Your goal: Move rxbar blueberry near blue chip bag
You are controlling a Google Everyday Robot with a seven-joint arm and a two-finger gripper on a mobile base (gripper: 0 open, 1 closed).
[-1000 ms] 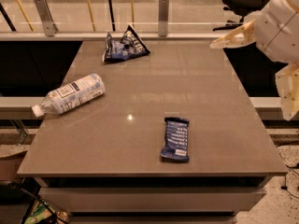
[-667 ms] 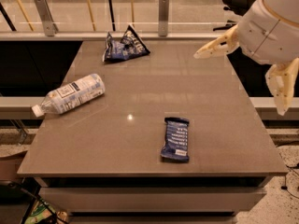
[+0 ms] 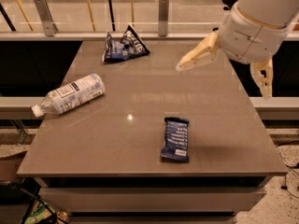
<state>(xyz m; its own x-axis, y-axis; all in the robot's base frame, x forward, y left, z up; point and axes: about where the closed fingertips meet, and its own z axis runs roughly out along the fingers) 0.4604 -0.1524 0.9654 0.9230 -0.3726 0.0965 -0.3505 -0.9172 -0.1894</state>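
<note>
The rxbar blueberry (image 3: 175, 139) is a small flat dark-blue wrapper with white text, lying on the grey table (image 3: 219, 125) near its front edge, right of centre. The blue chip bag (image 3: 124, 45) is a wrinkly dark-blue bag at the table's far edge, left of centre. My gripper (image 3: 223, 82) hangs above the table's right side, behind and to the right of the bar and well above it. It is open and empty; one cream finger (image 3: 198, 55) points left and the other finger (image 3: 263, 76) points down.
A plastic water bottle (image 3: 70, 94) with a white label lies on its side at the table's left edge. A glass railing with metal posts (image 3: 163, 14) runs behind the table. The floor drops away at the right and front edges.
My arm has swung left and forward over the table's right side, bringing the gripper closer to the bar. The bar, bag and bottle have not moved.
</note>
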